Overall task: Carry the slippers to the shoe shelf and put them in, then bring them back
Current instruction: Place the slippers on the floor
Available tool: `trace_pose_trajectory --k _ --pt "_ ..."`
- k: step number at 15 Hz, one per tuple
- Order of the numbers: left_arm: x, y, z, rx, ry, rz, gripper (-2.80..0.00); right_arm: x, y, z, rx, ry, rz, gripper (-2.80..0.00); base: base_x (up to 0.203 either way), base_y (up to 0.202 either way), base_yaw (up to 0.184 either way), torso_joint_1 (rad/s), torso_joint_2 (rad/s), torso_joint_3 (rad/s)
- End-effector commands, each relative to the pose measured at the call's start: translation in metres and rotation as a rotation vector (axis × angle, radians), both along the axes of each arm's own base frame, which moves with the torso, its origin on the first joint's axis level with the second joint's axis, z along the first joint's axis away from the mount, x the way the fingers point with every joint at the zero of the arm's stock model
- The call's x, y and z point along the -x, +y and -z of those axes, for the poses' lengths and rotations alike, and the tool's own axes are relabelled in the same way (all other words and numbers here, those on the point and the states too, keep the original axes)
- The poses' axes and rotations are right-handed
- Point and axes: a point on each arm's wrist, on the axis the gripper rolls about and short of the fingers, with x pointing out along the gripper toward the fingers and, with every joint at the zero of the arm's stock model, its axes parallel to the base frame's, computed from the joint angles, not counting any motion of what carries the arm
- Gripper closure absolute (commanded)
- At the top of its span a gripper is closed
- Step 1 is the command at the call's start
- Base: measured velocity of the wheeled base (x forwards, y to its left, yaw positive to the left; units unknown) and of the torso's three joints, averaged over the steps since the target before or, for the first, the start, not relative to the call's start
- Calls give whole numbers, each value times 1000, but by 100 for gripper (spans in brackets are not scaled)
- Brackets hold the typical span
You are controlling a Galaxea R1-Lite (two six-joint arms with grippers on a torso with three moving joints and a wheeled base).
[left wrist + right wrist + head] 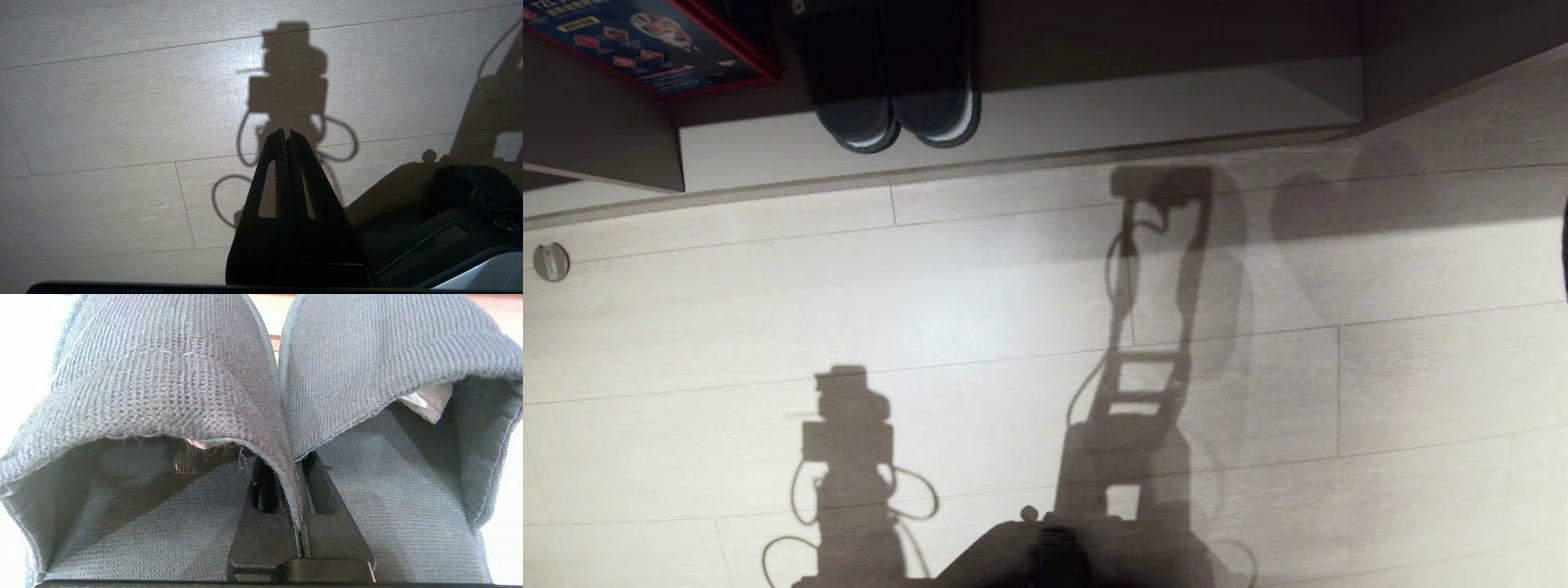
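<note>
Hanging from the right gripper (300, 522), the slippers (171, 396) fill the right wrist view, both pinched at once: the fingers (265, 535) are clamped tight on the two inner collar edges pressed together, which looks like the trick for carrying a pair with one arm. Soft grey-blue knit uppers, open backs gaping toward the camera, a pale tag (425, 402) peeking from inside one of them. In the head view they don't appear at all, so exactly where they hang over the floor (980, 310) I can't say; only their shadow and those of the arms fall there. Ahead sits the shoe shelf (1094, 122), its pale base bright, with a darker charcoal pair (890, 98) already parked in the cubby beside a printed box (645, 41). Over on the other side, the left gripper (287, 132) hangs idle over the floorboards, fingers pressed together, gripping nothing.
</note>
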Motion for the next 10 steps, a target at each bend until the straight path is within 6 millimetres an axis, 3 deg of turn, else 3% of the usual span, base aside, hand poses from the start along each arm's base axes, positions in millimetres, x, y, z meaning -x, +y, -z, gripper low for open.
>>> trace_pose_trajectory --k 1,4,10 --pt "0 0 0 1 0 0 0 15 -3 11 -22 -49 17 0 0 0 0 0 0 0" --pt "0 0 0 1 0 -1 0 18 -2 38 -40 -25 47 0 0 0 0 0 0 0" --pt "0 0 0 1 0 0 0 22 -1 60 -63 -125 82 0 0 0 0 0 0 0"
